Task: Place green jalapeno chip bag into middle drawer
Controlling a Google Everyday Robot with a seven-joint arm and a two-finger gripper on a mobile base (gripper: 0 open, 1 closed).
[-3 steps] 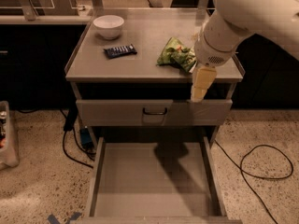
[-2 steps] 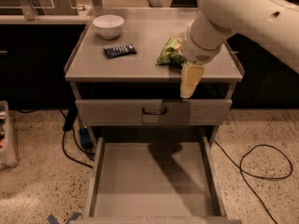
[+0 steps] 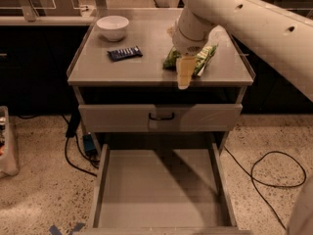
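The green jalapeno chip bag (image 3: 204, 56) lies on the grey cabinet top (image 3: 146, 67), near its front right. My gripper (image 3: 183, 73) hangs from the big cream arm in front of the bag's middle, at the top's front edge, and hides part of the bag. The bag shows on both sides of it. The middle drawer (image 3: 156, 190) is pulled out wide below, and its flat grey floor is bare.
A white bowl (image 3: 113, 27) and a dark blue snack bar wrapper (image 3: 124, 53) sit on the top's left half. The upper drawer with a black loop handle (image 3: 161, 116) is closed. Cables lie on the floor at the right (image 3: 274, 173) and left (image 3: 73, 151).
My arm and gripper have moved left and a little back, from the bag's right side to in front of its middle. The bag and the drawer have not moved.
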